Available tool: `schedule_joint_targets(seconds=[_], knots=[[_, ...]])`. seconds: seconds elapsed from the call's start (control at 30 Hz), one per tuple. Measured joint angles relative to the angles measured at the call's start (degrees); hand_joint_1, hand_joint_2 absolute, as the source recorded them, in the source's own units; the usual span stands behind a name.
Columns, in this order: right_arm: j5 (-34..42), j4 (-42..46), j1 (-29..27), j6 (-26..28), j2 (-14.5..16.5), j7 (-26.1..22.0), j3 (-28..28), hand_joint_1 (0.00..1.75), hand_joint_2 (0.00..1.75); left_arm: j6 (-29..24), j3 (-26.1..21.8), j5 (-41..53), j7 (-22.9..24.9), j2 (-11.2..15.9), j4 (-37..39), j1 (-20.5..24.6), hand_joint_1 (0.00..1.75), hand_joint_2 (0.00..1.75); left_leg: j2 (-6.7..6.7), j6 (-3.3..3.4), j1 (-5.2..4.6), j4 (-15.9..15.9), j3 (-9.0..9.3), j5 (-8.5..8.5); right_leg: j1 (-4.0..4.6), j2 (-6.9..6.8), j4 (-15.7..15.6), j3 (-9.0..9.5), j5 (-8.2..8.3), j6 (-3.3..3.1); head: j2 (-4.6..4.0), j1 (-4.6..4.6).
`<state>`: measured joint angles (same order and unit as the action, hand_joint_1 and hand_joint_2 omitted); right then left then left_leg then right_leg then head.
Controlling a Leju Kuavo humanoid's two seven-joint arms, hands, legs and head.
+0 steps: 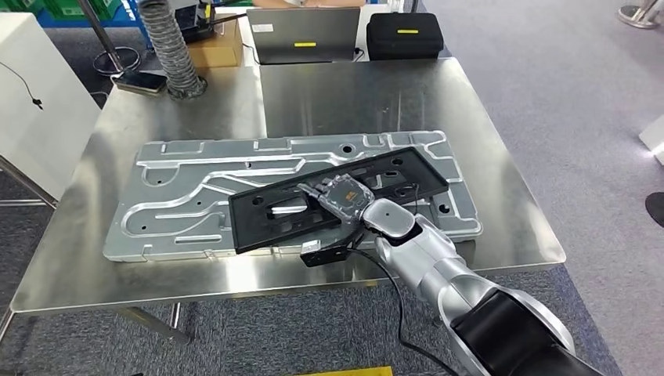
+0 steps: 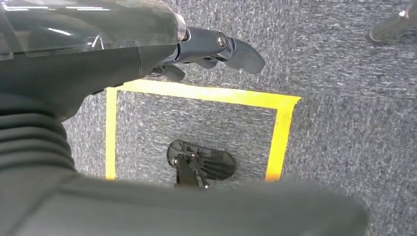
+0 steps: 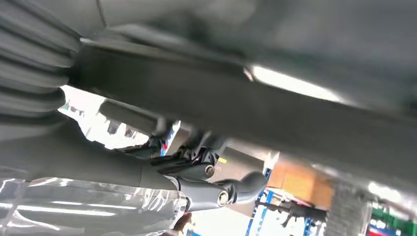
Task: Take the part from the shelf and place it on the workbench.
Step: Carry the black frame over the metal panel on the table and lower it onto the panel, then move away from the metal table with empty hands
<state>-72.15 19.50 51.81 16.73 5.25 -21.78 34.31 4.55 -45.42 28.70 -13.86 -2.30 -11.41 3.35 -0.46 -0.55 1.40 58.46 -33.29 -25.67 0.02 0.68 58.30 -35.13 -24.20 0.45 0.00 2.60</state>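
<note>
Left hand (image 2: 206, 51) hangs over carpet, fingers loosely apart, empty. Black frame (image 1: 337, 200) lies across the metal plate (image 1: 180, 196) on the workbench (image 1: 352, 94); right hand (image 1: 341, 196) grips its near edge. Probably stiff, light, flat: hold at the rim.

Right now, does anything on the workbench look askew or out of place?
Yes: the black part lies skewed across the silver plate, its near edge jutting past the plate's front. The right hand grips it; its final placement is unsettled.
</note>
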Motion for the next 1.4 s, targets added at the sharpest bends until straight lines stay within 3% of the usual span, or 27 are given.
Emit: schedule_joint_targets(seconds=[0.07,0.17,0.2,0.23,0.27,0.37,0.43,0.53,0.6,0.67,0.7,0.73,0.77,0.8,0.87,0.93,1.03,1.1,1.17,1.2,1.23,1.27,1.3,1.4], knots=[[3.9,0.4,0.0,0.6,-0.1,-3.1,-1.8,0.00,0.00,-0.2,-0.1,0.2,0.0,0.0,0.0,0.1,0.00,0.00,0.12,0.76,0.09,-0.3,-0.07,0.40,-0.22,-0.09,2.1,-0.92,-1.58,0.59,0.00,0.00],[11.9,1.7,-0.4,0.4,-0.1,-9.6,-5.8,0.00,0.00,-0.6,-0.5,0.4,0.1,0.0,0.0,0.1,0.00,0.00,0.22,1.20,0.06,-0.4,-0.35,0.64,-0.40,-0.28,12.6,-5.56,-7.06,1.17,0.00,0.00],[15.4,2.5,-0.8,-0.4,-0.1,-12.0,-7.4,0.00,0.00,-0.7,-0.6,0.5,0.2,0.0,0.0,0.1,0.00,0.00,0.20,1.23,0.04,-0.4,-0.41,0.66,-0.43,-0.31,15.5,-6.83,-7.97,1.25,0.00,0.00],[19.7,3.9,-1.4,-1.7,-0.2,-14.2,-8.9,0.00,0.00,-0.7,-0.8,0.6,0.4,0.0,0.0,0.1,0.00,0.00,0.18,1.23,0.02,-0.3,-0.43,0.66,-0.45,-0.33,16.5,-7.26,-7.86,1.23,0.00,0.00],[25.1,6.1,-2.2,-3.5,-0.3,-15.8,-10.1,0.00,0.00,-0.7,-0.9,0.8,0.5,0.0,0.0,0.1,0.00,0.00,0.14,1.21,0.01,-0.3,-0.41,0.65,-0.44,-0.34,15.2,-6.58,-6.66,1.10,0.00,0.00],[44.6,17.9,-5.0,-8.8,-1.9,-17.9,-11.7,0.00,0.00,-0.7,-1.1,1.1,0.9,-0.1,0.0,0.2,0.00,0.00,0.06,0.93,-0.13,-0.2,-0.43,0.51,-0.20,-0.36,3.8,-1.25,-1.54,0.19,0.00,0.00],[53.7,26.5,-6.8,-10.5,-3.4,-18.2,-12.0,0.00,0.00,-0.8,-1.2,1.2,1.0,-0.2,0.0,0.2,0.00,0.00,0.03,0.43,-0.28,-0.2,-0.56,0.46,0.13,-0.37,0.3,0.30,-0.82,-0.26,0.00,0.00],[60.6,40.5,-10.7,-9.3,-5.8,-18.4,-13.6,0.00,0.00,-0.7,-1.6,1.1,1.0,-0.2,0.0,0.1,0.00,0.00,0.02,-0.50,-0.32,-0.2,-0.65,0.12,-0.05,-0.42,-0.5,0.55,-0.66,-0.97,0.00,0.00],[60.3,50.4,-13.2,-5.9,-7.6,-18.5,-15.5,0.00,0.00,-0.4,-2.2,0.6,0.9,-0.3,0.0,0.0,0.00,0.00,0.11,-0.84,-0.33,3.1,-1.98,-2.24,-0.38,-0.51,-1.0,0.85,-0.42,-1.62,0.00,0.00],[55.9,60.4,-16.2,-2.1,-9.4,-18.6,-18.8,0.00,0.00,-0.1,-3.0,-0.1,0.7,-0.3,0.0,0.0,0.00,0.00,0.17,-1.07,-0.24,10.5,-5.12,-6.04,-0.23,-0.69,-1.1,1.02,-0.55,-1.97,-0.01,0.00],[53.0,64.6,-17.7,-0.5,-10.1,-18.5,-20.8,0.00,0.00,0.2,-3.4,-0.4,0.6,-0.3,0.0,-0.1,0.00,0.00,0.18,-1.19,-0.22,13.9,-6.61,-7.26,-0.16,-0.77,-1.0,1.07,-0.64,-2.06,-0.01,0.00],[49.9,67.9,-18.8,1.3,-10.4,-18.5,-22.7,0.00,0.00,0.4,-3.8,-0.8,0.5,-0.3,0.0,-0.2,0.00,0.00,0.19,-1.27,-0.19,15.6,-7.35,-7.42,-0.11,-0.75,-1.0,1.10,-0.72,-2.10,-0.01,0.00],[46.7,70.8,-19.8,3.5,-10.7,-18.3,-24.7,0.00,0.00,0.7,-4.2,-1.2,0.3,-0.4,0.0,-0.3,0.00,0.00,0.20,-1.30,-0.16,15.2,-7.08,-6.46,-0.10,-0.61,-0.9,1.14,-0.81,-2.08,0.00,0.00],[43.5,73.3,-21.3,6.0,-11.1,-17.9,-26.5,0.00,0.00,1.1,-4.7,-1.7,0.0,-0.4,0.0,-0.3,0.00,0.00,0.19,-1.22,-0.14,12.4,-5.71,-4.57,-0.11,-0.45,-0.8,1.29,-0.94,-1.93,0.00,0.00],[37.6,78.4,-26.1,10.7,-12.1,-17.1,-31.9,0.00,0.00,1.7,-5.8,-2.7,-0.9,-0.5,0.0,-0.1,0.00,0.00,0.12,-0.80,-0.20,4.7,-1.73,-1.13,0.07,-0.45,-0.6,1.73,-1.37,-1.38,0.00,0.00],[34.4,81.4,-31.9,13.1,-12.9,-16.8,-39.5,0.00,0.00,2.0,-6.9,-3.2,-1.4,-0.7,0.0,-0.2,0.00,0.00,0.03,-0.16,-0.38,0.5,0.51,-0.35,0.28,-0.77,-0.4,1.89,-1.56,-0.75,0.00,-0.01],[31.8,82.0,-38.8,15.8,-13.2,-17.4,-49.9,0.00,0.00,2.3,-8.0,-3.4,-1.4,-1.0,0.0,-0.6,0.00,0.00,0.04,0.85,-0.46,-0.3,0.63,-0.23,0.15,-0.80,-0.2,1.73,-1.61,0.13,0.00,-0.01],[30.6,81.5,-43.6,17.3,-13.3,-17.2,-55.4,0.00,0.00,2.5,-8.5,-3.4,-1.4,-1.2,0.0,-0.5,0.00,0.00,0.11,1.67,-0.31,-0.9,0.48,0.33,-0.06,-0.68,2.3,0.93,-4.24,0.80,0.00,-0.02],[30.8,79.5,-48.7,18.4,-12.9,-17.1,-60.5,0.00,0.00,2.7,-8.7,-3.2,-1.3,-1.2,0.0,-0.4,0.00,0.00,0.05,2.12,-0.32,-1.0,-0.03,0.77,-0.37,-0.63,8.9,-1.35,-8.92,1.38,0.00,-0.02],[31.1,77.9,-50.8,18.8,-12.5,-17.2,-62.9,0.00,0.00,2.7,-8.9,-3.1,-1.3,-1.2,0.0,-0.5,0.00,0.00,0.01,2.15,-0.35,-0.9,-0.38,0.97,-0.54,-0.63,12.3,-2.51,-10.68,1.59,0.00,-0.02],[31.2,76.2,-52.5,19.1,-12.0,-17.4,-64.9,0.00,0.00,2.7,-9.1,-2.9,-1.2,-1.2,0.0,-0.7,0.00,0.00,0.03,2.09,-0.37,-0.9,-0.75,1.17,-0.68,-0.64,14.4,-3.03,-11.44,1.74,0.00,-0.02],[30.8,74.4,-53.7,19.2,-11.5,-17.4,-66.6,0.00,0.00,2.8,-9.3,-2.8,-1.2,-1.2,0.0,-0.8,0.00,0.00,0.12,1.96,-0.38,-0.7,-1.16,1.38,-0.82,-0.65,14.3,-2.51,-11.09,1.84,0.00,-0.02],[30.1,72.6,-54.5,19.2,-11.0,-17.4,-68.1,0.00,0.00,2.9,-9.4,-2.7,-1.3,-1.3,0.0,-0.8,0.00,0.00,0.24,1.79,-0.38,-0.6,-1.57,1.58,-0.96,-0.67,11.9,-0.78,-9.82,1.89,-0.01,-0.02],[27.6,66.9,-55.5,17.6,-9.3,-17.7,-72.2,0.00,0.00,3.2,-9.6,-2.4,-1.5,-1.3,0.0,-0.6,0.00,0.00,0.53,0.99,-0.39,-0.2,-2.35,2.26,-0.99,-0.64,0.7,6.41,-6.31,1.60,-0.01,-0.02]])
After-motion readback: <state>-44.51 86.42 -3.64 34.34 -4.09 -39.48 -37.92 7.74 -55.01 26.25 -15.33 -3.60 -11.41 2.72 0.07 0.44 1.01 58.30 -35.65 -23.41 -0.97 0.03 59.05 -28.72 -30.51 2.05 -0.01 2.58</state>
